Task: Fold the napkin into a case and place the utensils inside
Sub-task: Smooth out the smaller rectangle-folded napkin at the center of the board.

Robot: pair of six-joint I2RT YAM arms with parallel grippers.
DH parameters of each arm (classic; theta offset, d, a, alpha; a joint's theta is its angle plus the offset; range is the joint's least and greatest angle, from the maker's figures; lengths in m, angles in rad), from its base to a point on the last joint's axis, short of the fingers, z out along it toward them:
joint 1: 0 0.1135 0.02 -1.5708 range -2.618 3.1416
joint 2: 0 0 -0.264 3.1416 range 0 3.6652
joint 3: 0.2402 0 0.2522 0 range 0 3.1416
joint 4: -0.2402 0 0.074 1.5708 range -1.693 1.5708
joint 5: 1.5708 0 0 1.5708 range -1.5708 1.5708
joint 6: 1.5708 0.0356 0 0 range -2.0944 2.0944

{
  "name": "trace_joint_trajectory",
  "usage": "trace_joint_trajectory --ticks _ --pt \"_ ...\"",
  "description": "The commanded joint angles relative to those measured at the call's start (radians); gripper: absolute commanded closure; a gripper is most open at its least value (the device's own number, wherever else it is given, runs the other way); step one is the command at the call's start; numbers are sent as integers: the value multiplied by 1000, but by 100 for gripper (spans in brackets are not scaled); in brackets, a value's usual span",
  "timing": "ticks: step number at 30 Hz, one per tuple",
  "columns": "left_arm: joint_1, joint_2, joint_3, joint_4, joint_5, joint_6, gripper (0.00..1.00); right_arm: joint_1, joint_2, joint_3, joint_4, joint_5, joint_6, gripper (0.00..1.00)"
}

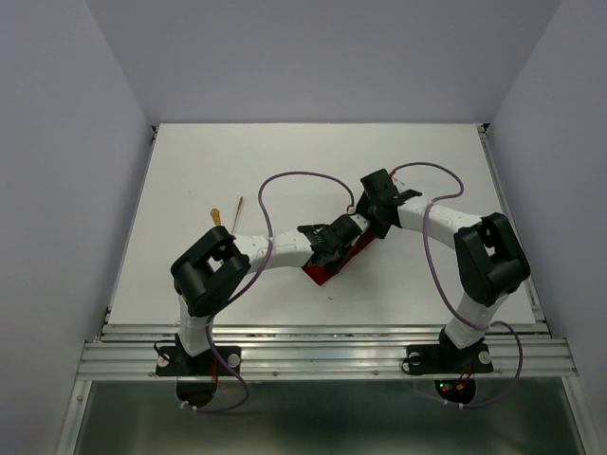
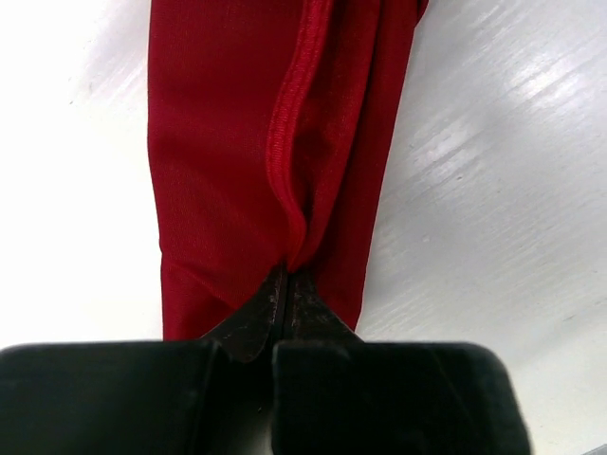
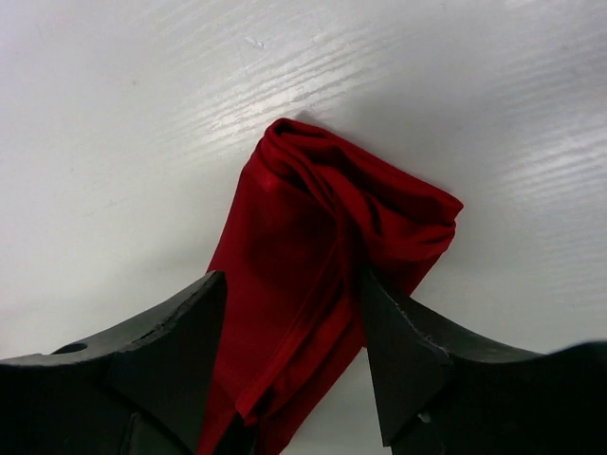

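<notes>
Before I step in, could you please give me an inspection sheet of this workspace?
Surface: white table, no spills seen.
Job's things: red napkin folded to a narrow strip; two utensils lie apart, on the left.
Clutter: nothing seen.
Grippers: left gripper shut on the napkin's end; right gripper open astride the other end.
Cables: purple cables loop over both arms.
Surroundings: plain pale walls, metal rail at near edge.

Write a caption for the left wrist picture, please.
The left gripper shut on a fold of the red napkin, on the white table.
</notes>
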Motion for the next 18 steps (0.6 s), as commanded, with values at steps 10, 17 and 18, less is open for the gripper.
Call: trace_joint_trajectory --ticks 10,17,18 --pt "3 -92 -12 35 120 -10 100 -7 -401 -345 63 -117 20 48" --pt "3 -93 -13 35 186 -4 100 33 -388 -438 169 -192 54 63" --pt "3 -92 -15 35 193 -2 100 33 -382 -438 177 -194 59 63"
